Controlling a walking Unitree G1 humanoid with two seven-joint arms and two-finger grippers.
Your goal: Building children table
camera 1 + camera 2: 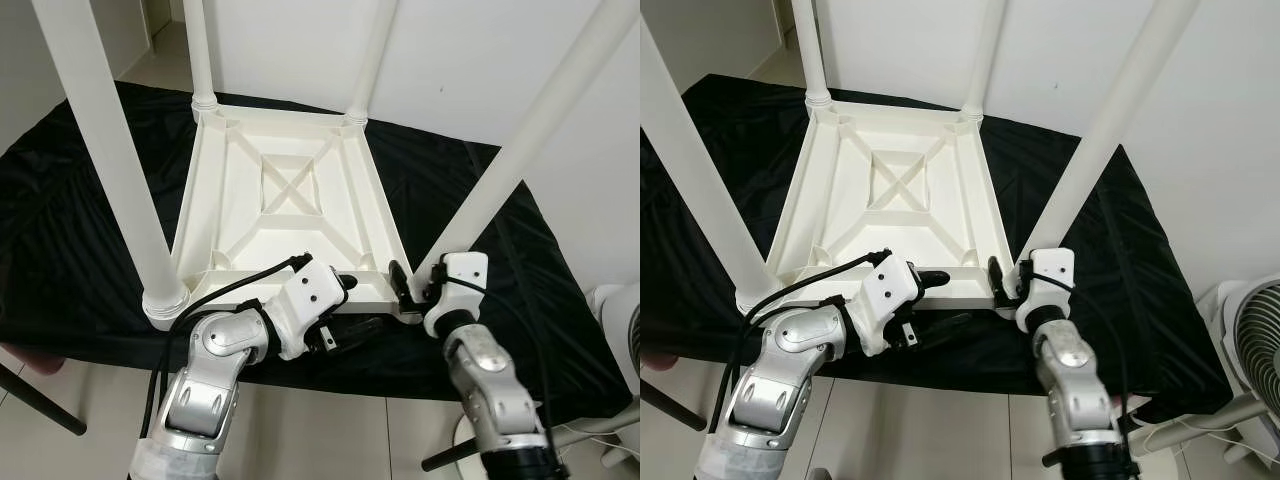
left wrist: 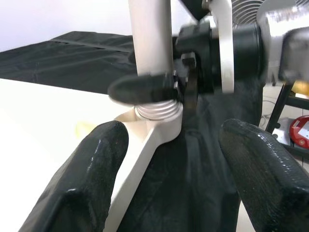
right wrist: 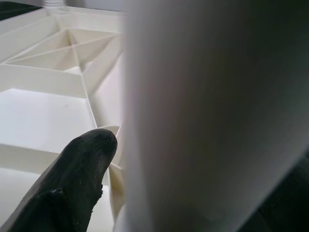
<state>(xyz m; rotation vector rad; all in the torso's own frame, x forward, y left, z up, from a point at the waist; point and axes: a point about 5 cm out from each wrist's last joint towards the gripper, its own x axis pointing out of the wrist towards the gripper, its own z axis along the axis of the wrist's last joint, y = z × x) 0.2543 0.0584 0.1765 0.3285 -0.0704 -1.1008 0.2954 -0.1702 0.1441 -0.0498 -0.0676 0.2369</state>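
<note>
A white children's table (image 1: 290, 190) lies upside down on a black cloth (image 1: 60, 220), with four white legs standing up from its corners. My right gripper (image 1: 408, 288) is open around the near-right leg (image 1: 530, 140) just above its threaded base (image 2: 154, 110); one black finger (image 3: 67, 193) shows beside the leg (image 3: 207, 116). My left gripper (image 1: 355, 303) is open, level with the table's front edge and just left of that corner. Its two fingers (image 2: 87, 179) point toward the leg base with the table's white edge showing between them.
The near-left leg (image 1: 110, 150) rises steeply beside my left arm. Two far legs (image 1: 198, 50) stand by the white wall. A white fan (image 1: 1250, 340) stands on the tiled floor at the right. A dark chair leg (image 1: 40, 400) shows at lower left.
</note>
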